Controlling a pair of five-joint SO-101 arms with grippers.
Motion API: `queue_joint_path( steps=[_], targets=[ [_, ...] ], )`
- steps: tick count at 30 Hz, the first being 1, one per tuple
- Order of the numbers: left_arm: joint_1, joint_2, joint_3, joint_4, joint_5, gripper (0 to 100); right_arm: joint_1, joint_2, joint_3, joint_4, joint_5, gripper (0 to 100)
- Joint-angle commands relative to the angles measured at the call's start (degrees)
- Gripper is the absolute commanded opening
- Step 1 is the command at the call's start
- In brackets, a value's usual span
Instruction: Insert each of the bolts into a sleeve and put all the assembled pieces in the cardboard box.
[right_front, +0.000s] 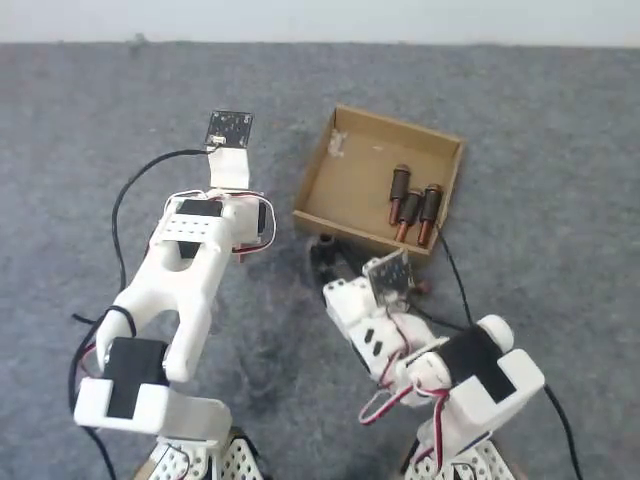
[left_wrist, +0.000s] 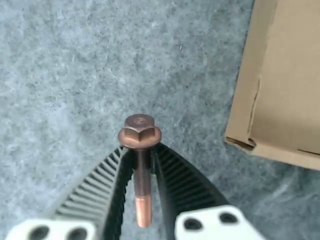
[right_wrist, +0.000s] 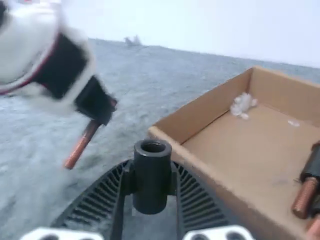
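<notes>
The left pincer (left_wrist: 141, 149) grips a tilted bolt (left_wrist: 139, 132), tip apart from the open-mouthed sleeve (right_wrist: 151, 182) clamped in the right pincer (right_wrist: 151, 167).

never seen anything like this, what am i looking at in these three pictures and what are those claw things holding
This is a pair of white robot arms, a left arm and a right arm, at a grey table. The high view looks down on both; the other two pictures each come from a camera on one arm's wrist. The left arm's fingers are shut on a copper-coloured bolt. The right arm's fingers are shut on a black sleeve, a short tube the bolt should slide into. Next to them sits an open cardboard box with three assembled pieces lying in it.
</notes>
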Motion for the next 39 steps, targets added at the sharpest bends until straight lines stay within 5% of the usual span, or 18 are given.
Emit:
queue_joint_path(
  steps=[1,14,26,39],
  targets=[
    [0.00,-0.53,-3.65,-1.32,0.09,1,-1.19,-0.48,3.52,-5.85,-0.26,0.6],
    [0.44,-0.53,-3.65,-1.49,0.09,1,-2.51,0.13,8.62,-10.59,-0.44,0.6],
    [4.40,-2.11,5.49,-19.16,0.44,1,-2.33,0.22,8.35,-7.78,-0.44,0.6],
    [5.36,-16.62,17.10,-25.41,0.62,1,-2.33,0.22,8.18,-7.34,-0.44,0.6]
  ],
)
